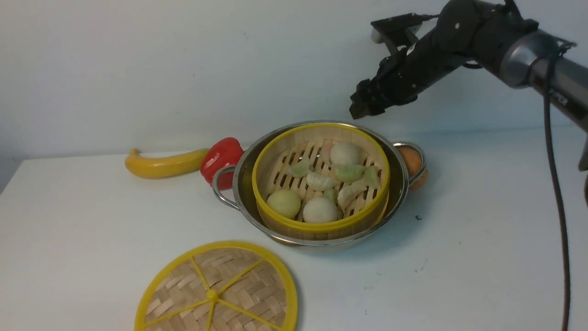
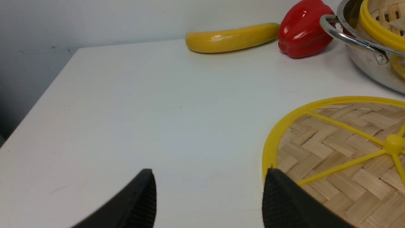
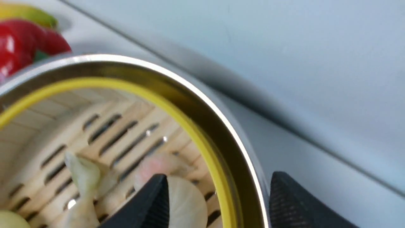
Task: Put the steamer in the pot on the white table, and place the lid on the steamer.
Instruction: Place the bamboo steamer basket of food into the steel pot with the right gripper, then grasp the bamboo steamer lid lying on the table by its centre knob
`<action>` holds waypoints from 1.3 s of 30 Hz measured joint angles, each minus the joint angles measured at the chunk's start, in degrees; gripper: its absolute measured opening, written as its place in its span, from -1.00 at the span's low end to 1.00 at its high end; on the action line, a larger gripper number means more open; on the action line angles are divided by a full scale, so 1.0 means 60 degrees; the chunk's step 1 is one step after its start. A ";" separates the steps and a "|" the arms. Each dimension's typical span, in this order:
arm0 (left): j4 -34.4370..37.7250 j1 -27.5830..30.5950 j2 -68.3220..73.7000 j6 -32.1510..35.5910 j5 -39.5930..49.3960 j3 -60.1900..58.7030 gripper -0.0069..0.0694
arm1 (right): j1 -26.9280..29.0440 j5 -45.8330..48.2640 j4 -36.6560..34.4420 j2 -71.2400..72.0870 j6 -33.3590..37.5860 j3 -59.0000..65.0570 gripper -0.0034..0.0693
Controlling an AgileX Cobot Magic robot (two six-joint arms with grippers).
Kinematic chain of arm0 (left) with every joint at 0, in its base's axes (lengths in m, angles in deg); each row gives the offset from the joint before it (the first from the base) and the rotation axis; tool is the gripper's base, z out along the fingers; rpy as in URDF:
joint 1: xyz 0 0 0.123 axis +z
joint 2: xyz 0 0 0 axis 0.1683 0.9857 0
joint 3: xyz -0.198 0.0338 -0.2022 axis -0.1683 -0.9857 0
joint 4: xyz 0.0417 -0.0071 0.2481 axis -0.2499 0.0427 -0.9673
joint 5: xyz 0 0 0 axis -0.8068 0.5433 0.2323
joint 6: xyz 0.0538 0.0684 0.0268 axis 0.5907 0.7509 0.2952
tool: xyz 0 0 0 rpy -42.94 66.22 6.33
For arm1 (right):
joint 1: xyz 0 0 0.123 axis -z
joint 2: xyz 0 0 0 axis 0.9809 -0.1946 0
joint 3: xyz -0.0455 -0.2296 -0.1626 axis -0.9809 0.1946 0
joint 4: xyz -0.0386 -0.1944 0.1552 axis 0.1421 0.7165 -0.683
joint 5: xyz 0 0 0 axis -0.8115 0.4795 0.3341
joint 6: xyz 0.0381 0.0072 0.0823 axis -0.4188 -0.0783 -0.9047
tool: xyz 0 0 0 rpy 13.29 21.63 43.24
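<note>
Right hand (image 1: 364,104) spread above steamer (image 1: 317,226), lid (image 1: 243,294) apart

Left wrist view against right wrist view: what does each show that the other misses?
Only the left wrist view: the lid lying flat on the table, and the open left tool. Only the right wrist view: the dumplings on the steamer floor, and the open right tool. Both: the banana, the red pepper, the pot and the steamer's yellow rim.
</note>
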 joint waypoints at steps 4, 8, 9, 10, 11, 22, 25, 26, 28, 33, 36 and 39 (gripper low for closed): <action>0.0000 0.0000 0.0000 0.0000 0.0000 0.0000 0.28 | 0.0000 -0.0158 0.0087 0.0458 0.0000 0.0000 0.25; 0.0000 0.0000 0.0000 0.0000 0.0000 0.0000 0.28 | 0.0000 -0.0210 0.0675 0.1273 -0.0264 0.0000 0.25; 0.0000 0.0000 0.0000 0.0000 0.0000 0.0000 0.28 | 0.0000 -0.0232 0.0768 0.1433 -0.0330 0.0000 0.25; 0.0000 0.0000 0.0000 0.0000 0.0000 0.0000 0.28 | 0.0000 -0.0286 0.0914 0.1638 -0.0499 0.0000 0.24; 0.0000 0.0000 0.0000 0.0000 0.0000 0.0000 0.28 | 0.0000 -0.0351 0.1073 0.1848 -0.0630 0.0000 0.22; 0.0000 0.0000 0.0000 0.0052 0.0000 0.0000 0.28 | 0.0000 -0.0179 0.2301 0.3931 -0.1927 -0.0003 -0.90; 0.0000 0.0000 0.0000 0.0052 0.0000 0.0000 0.28 | 0.0000 -0.0112 0.1830 0.4353 -0.2160 -0.0003 -0.92; 0.0000 0.0000 0.0000 0.0052 0.0000 0.0000 0.28 | 0.0000 -0.0094 0.1735 0.4403 -0.2195 -0.0003 -0.92; 0.0000 0.0000 0.0000 0.0052 0.0000 0.0000 0.28 | 0.0000 0.0043 0.1225 0.4648 -0.2314 -0.0011 -0.92; 0.0000 0.0000 0.0000 0.0052 0.0000 0.0000 0.28 | 0.0000 0.0661 -0.0803 0.5329 -0.2569 -0.0011 -0.91; 0.0000 0.0000 0.0000 0.0052 0.0000 0.0000 0.28 | 0.0000 0.0901 -0.1936 0.5551 -0.2572 -0.0011 -0.90; 0.0000 0.0000 0.0000 0.0052 0.0000 0.0000 0.28 | 0.0000 0.0902 -0.2700 0.5687 -0.2579 -0.0011 -0.89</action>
